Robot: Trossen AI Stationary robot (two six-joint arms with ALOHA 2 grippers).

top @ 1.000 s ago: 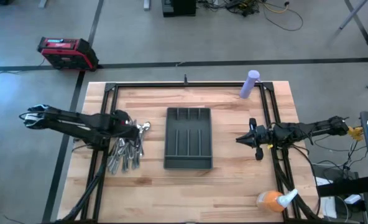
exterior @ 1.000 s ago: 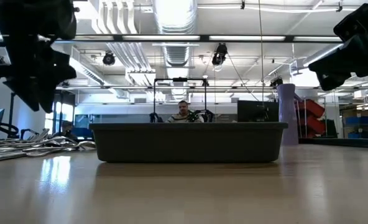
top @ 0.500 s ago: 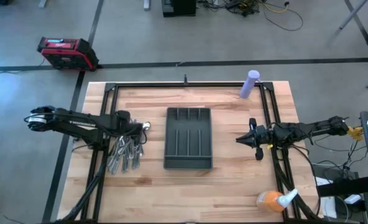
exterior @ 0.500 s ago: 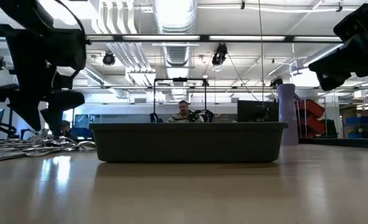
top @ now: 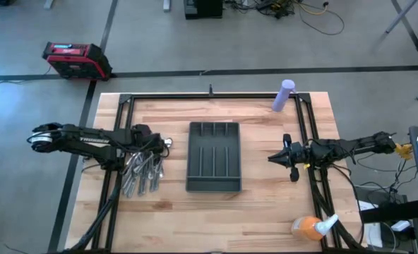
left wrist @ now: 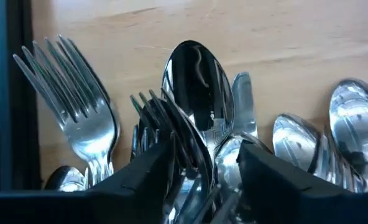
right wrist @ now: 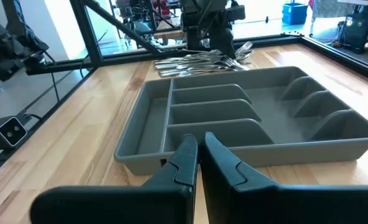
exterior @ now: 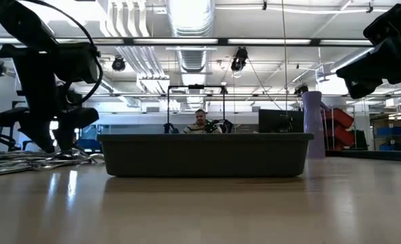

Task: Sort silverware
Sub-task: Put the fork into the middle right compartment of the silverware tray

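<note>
The silverware (top: 142, 173) lies in a loose heap of forks, spoons and knives on the wooden table, left of the dark grey tray (top: 213, 185). My left gripper (top: 154, 149) is open and low over the heap's far end. In the left wrist view its fingers (left wrist: 140, 180) stand on either side of a fork (left wrist: 165, 118) and a large spoon (left wrist: 196, 87). My right gripper (top: 271, 157) is shut, holds nothing, and hovers right of the tray, pointing at it (right wrist: 199, 155). My left gripper comes at the heap's far end from above, slanting down, with its fingertips (exterior: 68, 146) down at the level of the pieces. A fork's neck (left wrist: 187, 158) runs between the two fingers. I cannot tell whether either finger touches the metal.
The tray's compartments (right wrist: 234, 112) show nothing in them. A purple bottle (top: 285, 95) stands at the far right and an orange object (top: 308, 227) at the near right. Black frame rails (top: 117, 127) run along both table sides. A person (exterior: 200, 122) sits beyond the table.
My left gripper has come down onto the silverware heap and shifted a little toward the tray and the near edge. My right arm has kept still.
</note>
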